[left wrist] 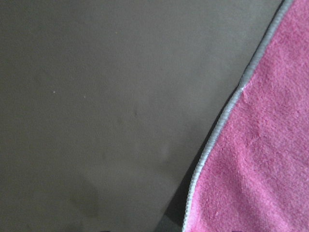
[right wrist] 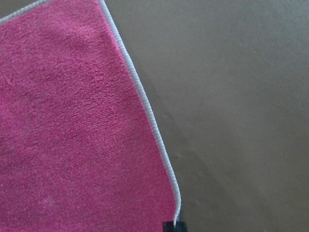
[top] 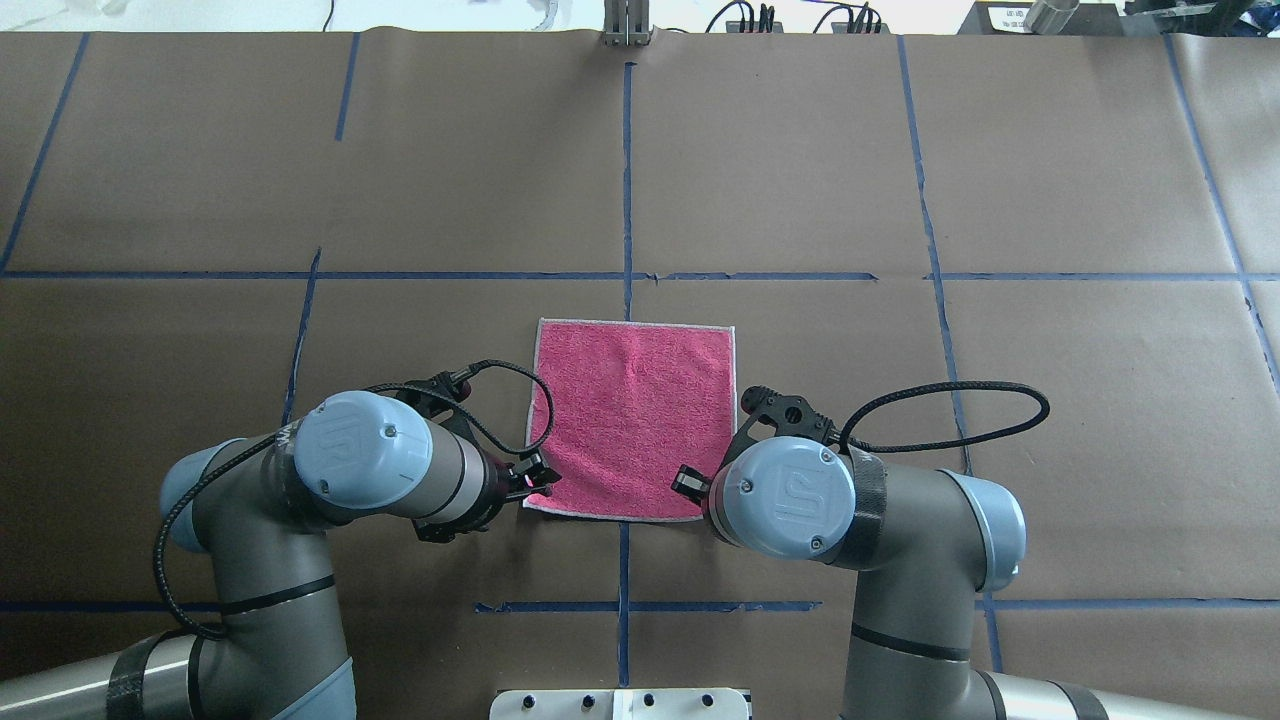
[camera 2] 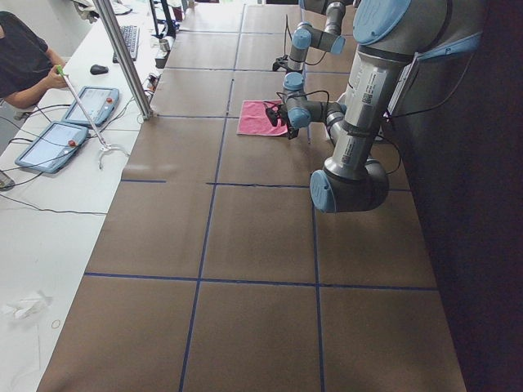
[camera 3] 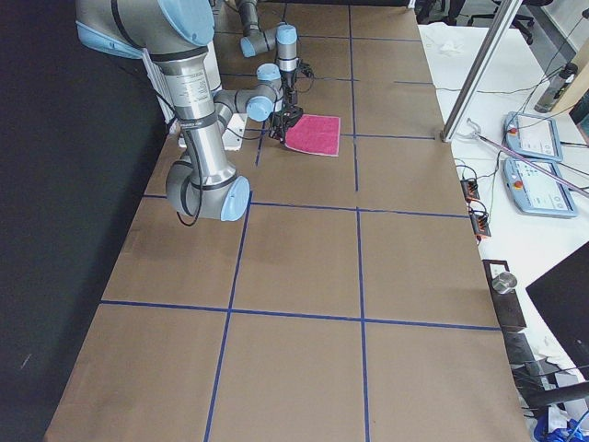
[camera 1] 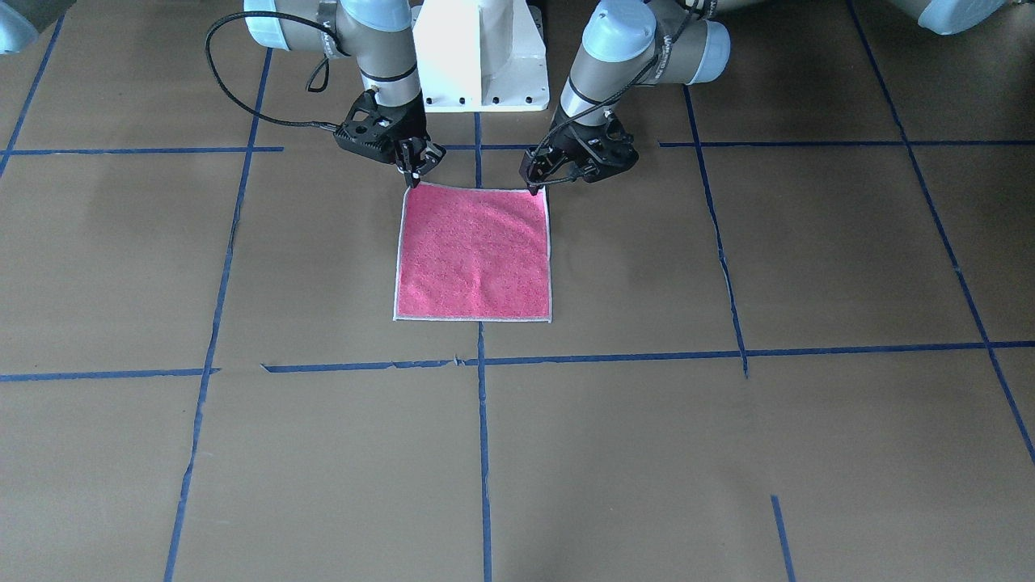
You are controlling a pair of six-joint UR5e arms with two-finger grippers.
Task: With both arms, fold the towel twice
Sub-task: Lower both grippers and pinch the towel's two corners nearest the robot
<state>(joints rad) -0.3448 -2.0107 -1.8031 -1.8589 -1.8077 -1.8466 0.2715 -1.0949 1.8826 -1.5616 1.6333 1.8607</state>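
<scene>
The towel (camera 1: 475, 252) lies flat on the table with its pink face up, whitish edge all round; the grey face is hidden. It also shows in the overhead view (top: 635, 420). My left gripper (camera 1: 534, 191) is down at the towel's robot-side corner on my left, its fingers still wide open but closing on that corner (top: 535, 482). My right gripper (camera 1: 415, 179) is down at the other robot-side corner, closed on it (top: 690, 484). The left wrist view shows the towel's edge (left wrist: 217, 130) with a shadow under it. The right wrist view shows the corner (right wrist: 175, 205) at a black fingertip (right wrist: 169, 227).
The table (top: 900, 180) is covered in brown paper with a grid of blue tape lines. The white pedestal base (camera 1: 481, 56) stands just behind the grippers. Tablets and an operator (camera 2: 24, 57) are off the table's far side.
</scene>
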